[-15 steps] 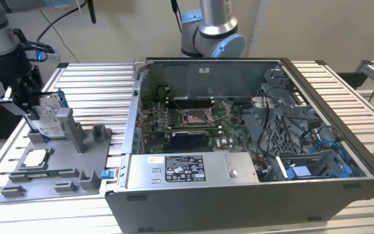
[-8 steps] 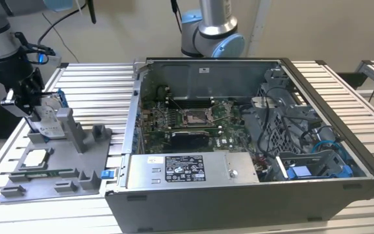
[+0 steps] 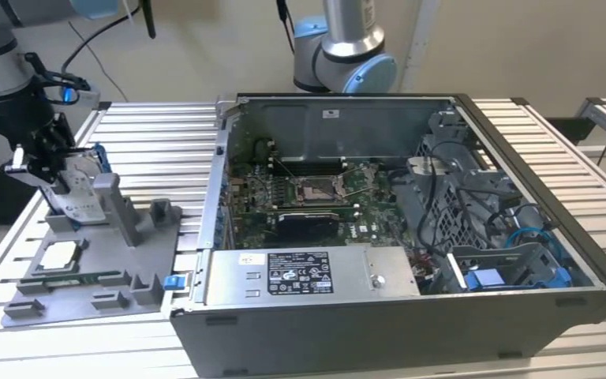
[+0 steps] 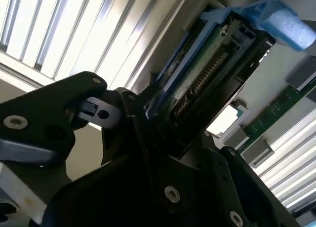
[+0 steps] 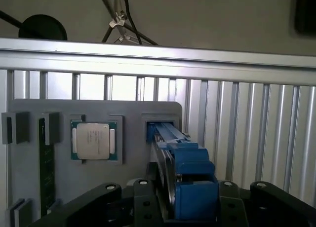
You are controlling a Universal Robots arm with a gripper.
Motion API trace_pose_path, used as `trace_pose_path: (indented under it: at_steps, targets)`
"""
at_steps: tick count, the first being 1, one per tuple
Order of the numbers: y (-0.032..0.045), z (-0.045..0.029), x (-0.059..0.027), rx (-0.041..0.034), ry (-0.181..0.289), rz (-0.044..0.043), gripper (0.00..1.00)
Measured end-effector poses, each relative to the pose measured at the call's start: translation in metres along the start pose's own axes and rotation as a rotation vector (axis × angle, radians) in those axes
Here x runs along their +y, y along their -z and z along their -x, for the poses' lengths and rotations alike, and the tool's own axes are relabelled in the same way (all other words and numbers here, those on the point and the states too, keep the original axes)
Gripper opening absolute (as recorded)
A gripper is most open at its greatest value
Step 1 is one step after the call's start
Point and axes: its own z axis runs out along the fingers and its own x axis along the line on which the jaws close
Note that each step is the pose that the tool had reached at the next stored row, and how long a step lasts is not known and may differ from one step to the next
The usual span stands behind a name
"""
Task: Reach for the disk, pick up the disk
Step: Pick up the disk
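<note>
The reach is judged complete, the disk (image 3: 84, 204), stood on edge at the eleven o'clock corner of the grey tray (image 3: 72, 296) in the exterior view, being clamped between the jaws of the gripper (image 3: 59, 180), while no clear lift is shown.

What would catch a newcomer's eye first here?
The open computer case, its motherboard exposed, dominates the exterior view's centre and right. At that view's left, the gripper is at the disk, which stands on edge in a grey tray that also holds a chip.
</note>
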Motion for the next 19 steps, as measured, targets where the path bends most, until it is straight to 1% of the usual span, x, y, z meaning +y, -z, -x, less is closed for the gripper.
trace_pose_path:
  at_steps: [6,8,9,10,11,12,19]
  targets:
    - [0.0002,0.0002,0.0002,-0.0002,0.000,0.0005,0.00]
    - [0.0004,0.0005,0.0003,0.0067,-0.001,0.0007,0.00]
    - [0.0005,0.0004,0.0003,0.0075,-0.001,0.0005,0.00]
    - [0.0007,0.0000,0.0002,0.0046,0.000,0.0003,0.00]
    - [0.0008,0.0000,0.0002,-0.0102,0.000,-0.0006,0.00]
    - [0.0011,0.0002,0.0001,-0.0192,0.000,-0.0013,0.00]
    - [0.0047,0.0003,0.0002,-0.0201,0.000,-0.0005,0.00]
